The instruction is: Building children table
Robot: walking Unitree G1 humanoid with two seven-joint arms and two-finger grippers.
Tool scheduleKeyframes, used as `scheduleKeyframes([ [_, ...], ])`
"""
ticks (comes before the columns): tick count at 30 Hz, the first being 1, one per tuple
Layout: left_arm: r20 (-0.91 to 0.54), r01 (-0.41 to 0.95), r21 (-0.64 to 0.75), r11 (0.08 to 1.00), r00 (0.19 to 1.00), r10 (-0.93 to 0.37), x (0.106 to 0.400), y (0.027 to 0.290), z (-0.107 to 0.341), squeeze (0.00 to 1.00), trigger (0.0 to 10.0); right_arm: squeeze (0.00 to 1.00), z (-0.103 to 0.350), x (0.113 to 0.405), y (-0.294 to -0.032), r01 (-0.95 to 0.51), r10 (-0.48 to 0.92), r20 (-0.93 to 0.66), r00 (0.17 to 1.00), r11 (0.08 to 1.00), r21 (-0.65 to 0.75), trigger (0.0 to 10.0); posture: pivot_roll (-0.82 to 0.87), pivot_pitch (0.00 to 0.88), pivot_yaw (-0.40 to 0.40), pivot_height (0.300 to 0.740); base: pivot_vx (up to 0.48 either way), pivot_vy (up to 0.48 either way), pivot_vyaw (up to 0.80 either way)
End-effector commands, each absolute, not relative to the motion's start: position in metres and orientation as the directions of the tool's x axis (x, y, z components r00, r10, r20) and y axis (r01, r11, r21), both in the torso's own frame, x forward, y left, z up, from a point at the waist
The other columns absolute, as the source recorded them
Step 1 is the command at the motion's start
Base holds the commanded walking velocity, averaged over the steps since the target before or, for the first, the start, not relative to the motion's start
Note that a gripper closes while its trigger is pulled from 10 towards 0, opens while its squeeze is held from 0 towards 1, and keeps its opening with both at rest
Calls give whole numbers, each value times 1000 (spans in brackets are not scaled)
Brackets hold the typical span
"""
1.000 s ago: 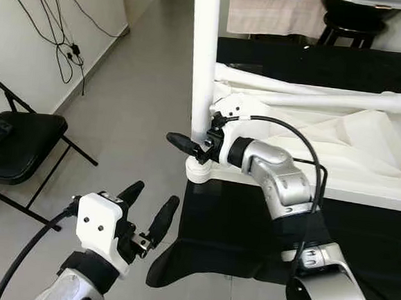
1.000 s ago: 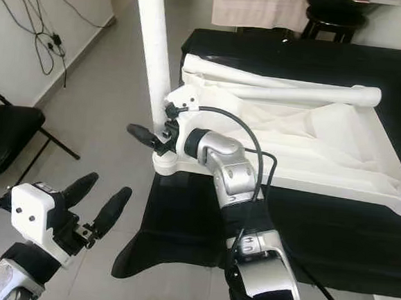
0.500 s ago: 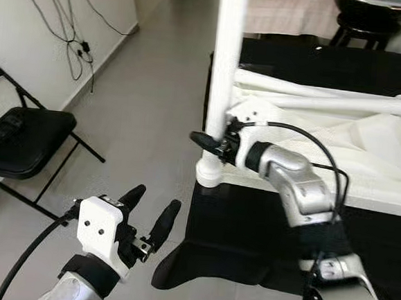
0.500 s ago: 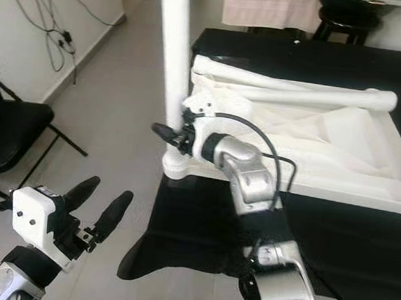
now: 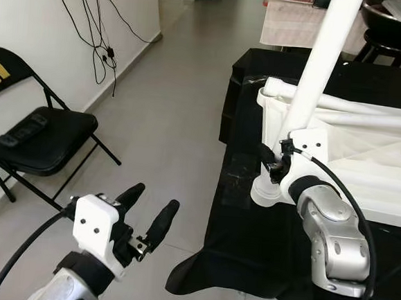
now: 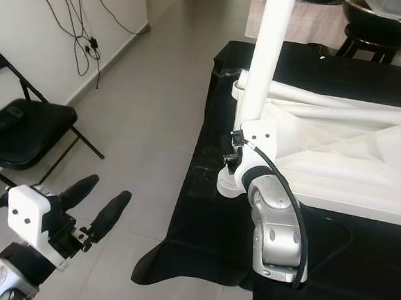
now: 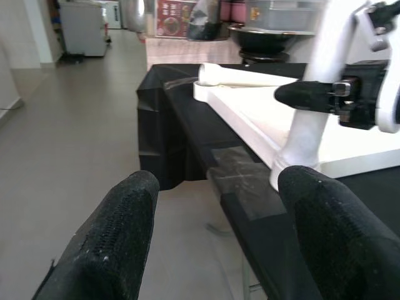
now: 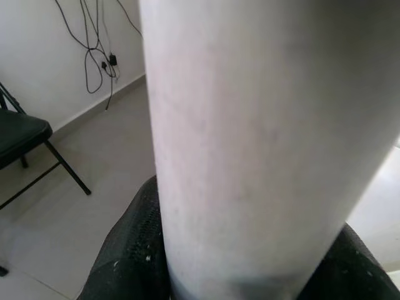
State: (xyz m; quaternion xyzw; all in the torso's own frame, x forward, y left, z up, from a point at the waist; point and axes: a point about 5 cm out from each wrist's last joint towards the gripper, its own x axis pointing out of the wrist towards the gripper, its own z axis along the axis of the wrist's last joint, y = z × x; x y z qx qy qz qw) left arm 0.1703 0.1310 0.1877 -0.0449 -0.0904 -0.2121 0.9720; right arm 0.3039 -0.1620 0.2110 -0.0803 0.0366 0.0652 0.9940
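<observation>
A white children's table [image 5: 372,170] lies upside down on a black-draped surface [image 5: 240,216]. One white table leg [image 5: 318,69] stands in its near left corner socket and leans slightly in the picture. My right gripper [image 5: 272,162] is shut on that leg just above the socket. In the right wrist view the leg [image 8: 262,125] sits between the black fingers [image 8: 131,250]. Another white leg [image 5: 370,106] lies across the tabletop. My left gripper [image 5: 154,196] hangs open over the floor, left of the table, its fingers [image 7: 119,237] holding nothing.
A black folding chair [image 5: 42,137] stands at the left by a white wall with hanging cables [image 5: 101,38]. Grey floor [image 5: 169,106] stretches between the chair and the draped table. A black stool [image 5: 398,26] stands beyond the table.
The whole view has shifted as the camera moved, and the leg now sits further right and looks tilted. My right gripper stays on the leg. The left gripper is unchanged.
</observation>
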Motion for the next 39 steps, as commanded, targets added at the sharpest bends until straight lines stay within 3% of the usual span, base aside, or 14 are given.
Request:
scheduleKeyframes([
  [1, 177, 417, -39, 908, 897, -404, 170, 133, 184, 0, 10000, 0, 194, 306, -164, -112, 76, -197, 977, 977, -182, 0, -43, 144, 17, 740, 0, 0, 0],
  [2, 177, 417, -39, 908, 897, -404, 170, 133, 184, 0, 10000, 0, 194, 306, -164, -112, 76, -197, 977, 977, -182, 0, -43, 144, 17, 740, 0, 0, 0],
  [3, 178, 414, -39, 909, 898, -401, 170, 133, 184, 0, 10000, 690, 195, 305, -153, -186, 145, -221, 964, 966, -181, 10000, -39, 145, 16, 740, 0, 0, 0],
  [4, 179, 414, -39, 909, 898, -401, 170, 133, 184, 0, 10000, 1000, 195, 305, -148, -213, 172, -224, 959, 962, -173, 10000, -39, 145, 16, 740, 0, 0, 0],
  [7, 179, 415, -39, 909, 898, -402, 170, 133, 184, 0, 10000, 1000, 197, 303, -144, -220, 181, -224, 958, 962, -161, 10000, -36, 146, 17, 740, 0, 0, 0],
  [16, 185, 427, -46, 903, 892, -412, 169, 131, 187, 0, 10000, 1000, 239, 336, -127, -465, 466, -19, 885, 878, -111, 10000, -27, 160, 26, 740, 0, 0, 0],
  [17, 187, 429, -47, 902, 891, -413, 169, 130, 187, 0, 10000, 914, 243, 339, -122, -591, 595, -21, 803, 794, -142, 10000, -22, 161, 27, 740, 0, 0, 0],
  [18, 188, 430, -48, 902, 890, -414, 169, 130, 188, 0, 10000, 914, 245, 340, -120, -668, 673, -30, 739, 726, -161, 10000, -20, 161, 27, 740, 0, 0, 0],
  [19, 189, 431, -49, 901, 890, -415, 169, 130, 188, 0, 10000, 0, 245, 340, -118, -740, 747, -67, 662, 636, -221, 10000, -12, 165, 30, 740, 0, 0, 0],
  [27, 192, 431, -50, 901, 889, -415, 168, 130, 190, 0, 10000, 0, 245, 346, -108, -874, 882, -148, 447, 395, -283, 10000, -3, 178, 42, 740, 0, 0, 0],
  [34, 187, 429, -48, 902, 891, -414, 166, 132, 191, 0, 10000, 0, 249, 352, -99, -921, 928, -118, 352, 321, -221, 10000, 6, 186, 51, 740, 0, 0, 0],
  [35, 186, 430, -47, 902, 891, -415, 166, 132, 191, 0, 10000, 0, 249, 353, -98, -931, 939, -112, 325, 297, -210, 1686, 9, 190, 53, 740, 0, 0, 0],
  [36, 184, 430, -46, 902, 891, -415, 165, 132, 192, 0, 10000, 0, 249, 353, -100, -944, 951, -112, 288, 262, -200, 0, 12, 194, 56, 740, 0, 0, 0],
  [39, 181, 431, -46, 901, 891, -416, 164, 133, 192, 0, 10000, 0, 249, 353, -104, -956, 961, -117, 249, 224, -189, 0, 15, 201, 57, 740, 0, 0, 0],
])
